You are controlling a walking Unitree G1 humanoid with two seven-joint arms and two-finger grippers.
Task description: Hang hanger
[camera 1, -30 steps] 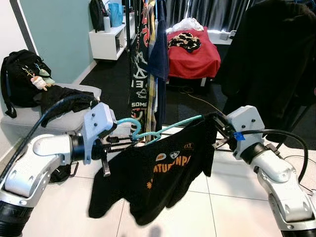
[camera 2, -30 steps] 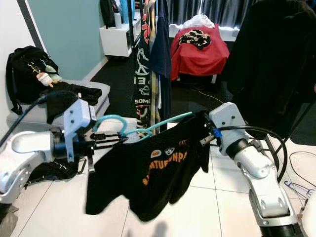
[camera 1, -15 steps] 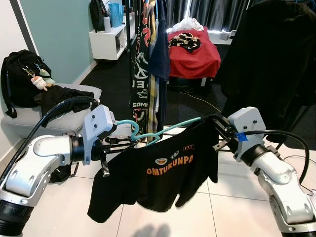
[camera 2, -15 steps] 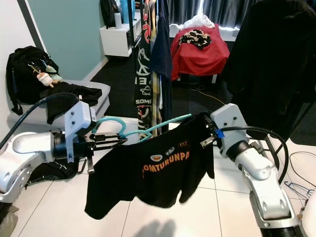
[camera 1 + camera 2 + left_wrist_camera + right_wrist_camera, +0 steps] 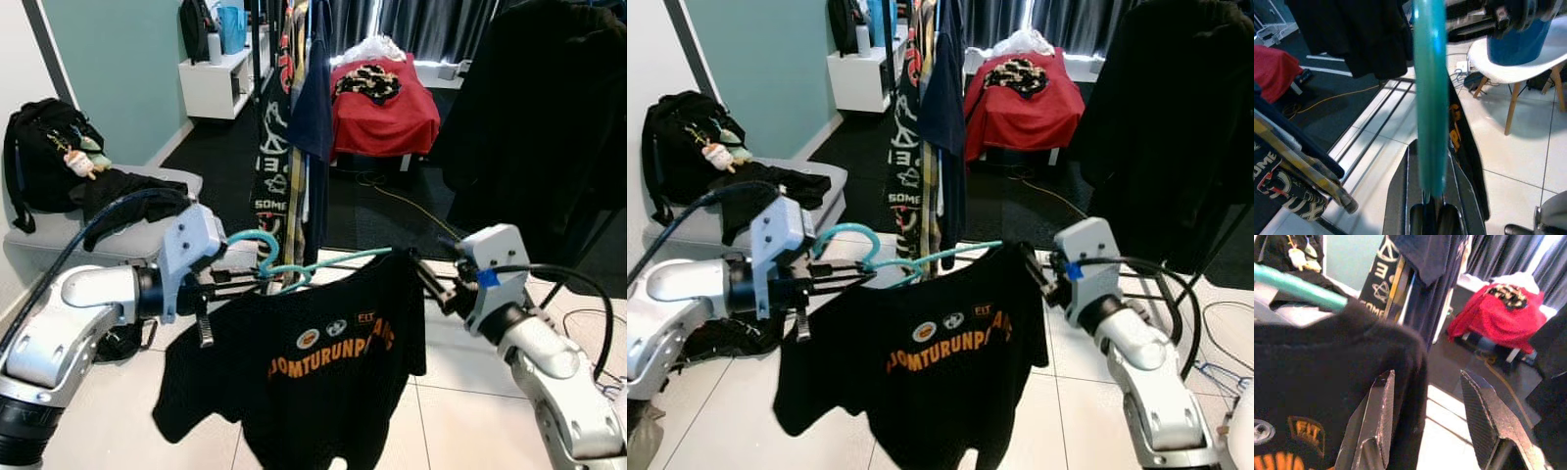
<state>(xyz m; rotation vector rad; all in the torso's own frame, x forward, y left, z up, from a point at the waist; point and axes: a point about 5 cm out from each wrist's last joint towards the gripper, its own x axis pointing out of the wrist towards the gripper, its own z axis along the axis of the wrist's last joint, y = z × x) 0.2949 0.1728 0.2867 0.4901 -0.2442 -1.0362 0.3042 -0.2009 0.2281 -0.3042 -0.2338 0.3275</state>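
teal hanger (image 5: 294, 266), black t-shirt (image 5: 313, 362) draped, level

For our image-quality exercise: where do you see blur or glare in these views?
Left wrist view: the hanger is close and smeared out of focus. Right wrist view: the shirt is soft, and the curtains glare with daylight. Eye views: fairly sharp, with bright curtains behind.

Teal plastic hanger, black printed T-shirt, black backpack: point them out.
teal plastic hanger (image 5: 257, 240), left eye view, on the hook curve.
black printed T-shirt (image 5: 323, 377), left eye view, chest below the orange lettering.
black backpack (image 5: 39, 157), left eye view, front panel.
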